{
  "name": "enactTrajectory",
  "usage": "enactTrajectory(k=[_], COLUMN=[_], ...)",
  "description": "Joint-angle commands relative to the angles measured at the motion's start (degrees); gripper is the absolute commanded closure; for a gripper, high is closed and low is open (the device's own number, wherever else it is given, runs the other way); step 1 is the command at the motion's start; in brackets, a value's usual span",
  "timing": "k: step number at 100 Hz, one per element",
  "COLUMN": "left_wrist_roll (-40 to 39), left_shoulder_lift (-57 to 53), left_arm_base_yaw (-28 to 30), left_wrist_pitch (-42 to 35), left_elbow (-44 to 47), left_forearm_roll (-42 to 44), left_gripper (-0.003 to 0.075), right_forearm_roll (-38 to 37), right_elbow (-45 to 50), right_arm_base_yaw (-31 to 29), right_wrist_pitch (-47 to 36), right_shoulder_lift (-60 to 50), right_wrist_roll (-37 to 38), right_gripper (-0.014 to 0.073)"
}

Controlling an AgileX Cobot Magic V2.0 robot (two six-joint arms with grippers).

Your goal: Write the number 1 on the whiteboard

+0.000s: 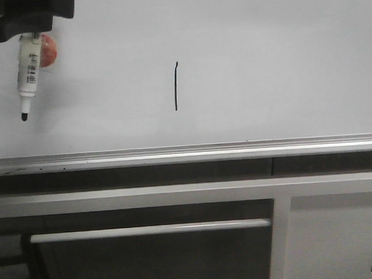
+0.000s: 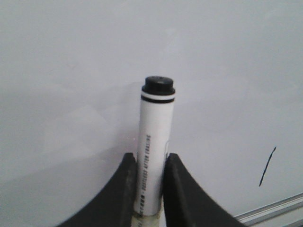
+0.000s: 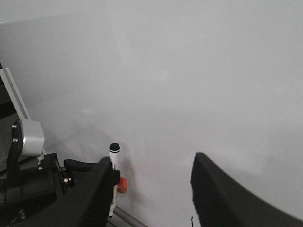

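Note:
The whiteboard (image 1: 263,62) fills the upper front view. The number 1 (image 1: 175,85) stands on it as a thin black vertical stroke near the middle. At the top left my left gripper (image 1: 32,32) is shut on a white marker (image 1: 28,69) whose black tip (image 1: 25,115) points down, well left of the stroke. In the left wrist view the marker (image 2: 156,123) sits pinched between the two black fingers (image 2: 120,189), with the stroke (image 2: 267,166) off to the side. My right gripper (image 3: 151,177) is open and holds nothing, facing the whiteboard (image 3: 189,71).
A red-orange round thing (image 1: 49,50) sits on the board just behind the marker. A silver rail (image 1: 186,153) runs along the board's lower edge. Below are a white cabinet with a bar handle (image 1: 150,230) and a slotted panel (image 1: 338,232).

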Motion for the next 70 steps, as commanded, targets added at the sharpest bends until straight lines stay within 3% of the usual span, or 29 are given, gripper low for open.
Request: enactTrajectory(k=[1, 35, 70], left_wrist_roll=[-0.77, -0.89, -3.64], left_shoulder_lift=[0.03, 3.15, 3.41], left_arm_base_yaw=[-0.47, -0.09, 4.43], left_wrist_pitch=[3.51, 6.49, 3.01], left_elbow=[-2.57, -4.32, -5.35], left_forearm_roll=[4.33, 4.33, 4.33], left_gripper=[0.0741, 0.0741, 0.0741], right_forearm_roll=[0.24, 0.24, 0.24], right_elbow=[-1.71, -1.71, -1.71], right_arm_base_yaw=[-0.22, -0.22, -0.22], right_wrist_pitch=[-1.7, -2.04, -2.78], right_shoulder_lift=[-0.34, -0.34, -0.34], right_wrist_roll=[-0.09, -0.09, -0.09], right_gripper=[0.0262, 0.0262, 0.0262])
